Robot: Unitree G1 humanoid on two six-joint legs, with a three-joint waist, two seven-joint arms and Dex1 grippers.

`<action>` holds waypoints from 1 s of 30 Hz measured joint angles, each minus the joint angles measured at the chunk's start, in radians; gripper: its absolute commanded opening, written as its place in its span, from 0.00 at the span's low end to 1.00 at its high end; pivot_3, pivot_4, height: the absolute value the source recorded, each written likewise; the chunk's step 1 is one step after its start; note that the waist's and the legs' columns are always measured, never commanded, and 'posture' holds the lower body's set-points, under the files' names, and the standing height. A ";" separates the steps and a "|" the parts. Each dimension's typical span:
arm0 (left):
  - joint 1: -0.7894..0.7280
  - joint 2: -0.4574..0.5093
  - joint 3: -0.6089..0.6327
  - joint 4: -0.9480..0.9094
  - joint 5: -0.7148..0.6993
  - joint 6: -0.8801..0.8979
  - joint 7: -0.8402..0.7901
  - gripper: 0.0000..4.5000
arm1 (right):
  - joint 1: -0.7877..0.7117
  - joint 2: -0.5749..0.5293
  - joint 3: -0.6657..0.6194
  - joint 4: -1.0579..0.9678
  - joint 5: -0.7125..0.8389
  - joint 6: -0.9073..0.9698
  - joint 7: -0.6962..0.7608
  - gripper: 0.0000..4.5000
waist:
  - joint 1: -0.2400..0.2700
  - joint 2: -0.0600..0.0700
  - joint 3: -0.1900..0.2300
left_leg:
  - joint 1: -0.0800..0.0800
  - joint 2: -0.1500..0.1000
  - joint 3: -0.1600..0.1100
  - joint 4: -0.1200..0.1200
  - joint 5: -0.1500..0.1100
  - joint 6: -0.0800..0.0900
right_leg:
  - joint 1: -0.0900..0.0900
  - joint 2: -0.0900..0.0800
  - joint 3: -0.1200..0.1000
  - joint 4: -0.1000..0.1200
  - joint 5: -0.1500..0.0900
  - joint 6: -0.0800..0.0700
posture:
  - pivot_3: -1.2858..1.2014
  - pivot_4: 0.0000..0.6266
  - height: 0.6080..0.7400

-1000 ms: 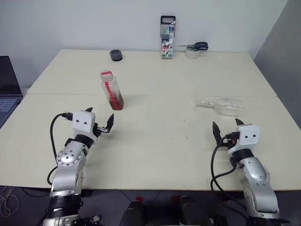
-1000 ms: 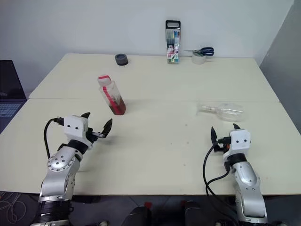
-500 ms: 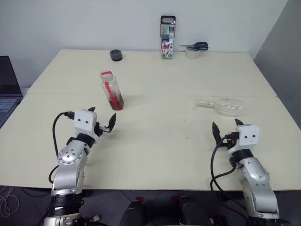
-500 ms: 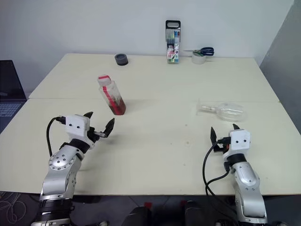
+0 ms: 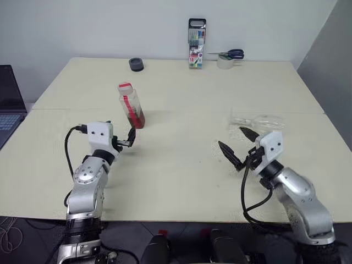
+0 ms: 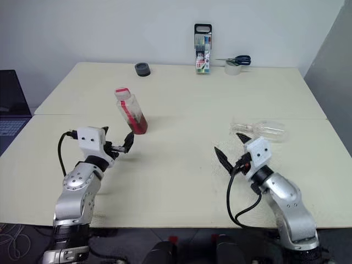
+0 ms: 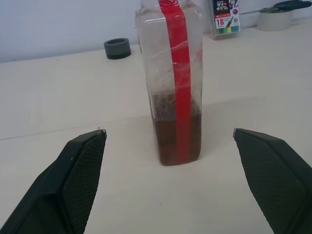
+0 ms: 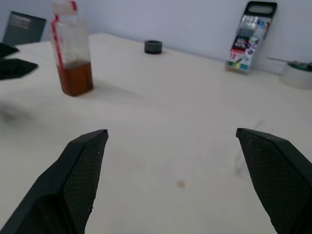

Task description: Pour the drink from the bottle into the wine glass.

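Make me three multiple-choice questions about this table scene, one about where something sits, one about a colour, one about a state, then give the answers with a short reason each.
1. Where is the marker-pen case?
A. at the table's far edge
B. beside the bottle
C. in the right claw

2. What colour is the strip on the bottle?
A. blue
B. red
C. green

3. How is the wine glass?
A. upright
B. held up
C. lying on its side

Answers:
1 A: the marker-pen case stands at the far edge, near the scissors.
2 B: the bottle bears a red vertical strip.
3 C: the wine glass lies on the table beyond the open right claw.
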State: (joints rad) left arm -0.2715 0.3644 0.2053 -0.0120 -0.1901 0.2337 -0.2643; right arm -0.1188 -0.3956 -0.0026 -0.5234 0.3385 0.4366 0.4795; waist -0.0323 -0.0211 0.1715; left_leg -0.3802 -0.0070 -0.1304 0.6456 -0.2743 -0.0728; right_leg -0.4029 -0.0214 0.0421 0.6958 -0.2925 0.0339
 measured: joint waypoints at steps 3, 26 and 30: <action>-0.033 -0.001 -0.006 0.001 0.007 0.032 0.017 0.99 | -0.039 -0.021 0.003 -0.029 0.073 0.088 0.024 1.00 | 0.000 0.000 0.000 | 0.000 0.000 0.000 0.000 0.000 0.000 | 0.000 0.000 0.000 0.000 0.000 0.000 | 0.52 0.24 1.00; -0.236 0.003 -0.025 0.191 0.041 0.061 0.013 0.99 | -0.099 -0.049 0.027 -0.095 0.191 0.234 0.042 1.00 | 0.000 -0.001 0.000 | -0.001 0.000 0.000 0.000 0.000 0.000 | 0.000 0.000 0.000 -0.001 0.000 0.000 | 0.52 0.24 1.00; -0.264 0.003 -0.028 0.237 0.050 0.042 0.012 0.99 | -0.107 -0.054 0.027 -0.100 0.192 0.238 0.042 1.00 | 0.000 -0.001 0.000 | -0.001 0.000 0.000 0.000 0.000 0.000 | 0.000 0.000 0.000 0.000 0.000 0.000 | 0.52 0.24 1.00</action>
State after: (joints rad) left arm -0.5350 0.3669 0.1775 0.2252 -0.1401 0.2761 -0.2518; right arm -0.2256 -0.4491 0.0242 -0.6238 0.5309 0.6748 0.5210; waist -0.0321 -0.0216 0.1718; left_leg -0.3809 -0.0073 -0.1307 0.6458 -0.2742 -0.0729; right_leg -0.4033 -0.0216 0.0416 0.6953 -0.2925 0.0340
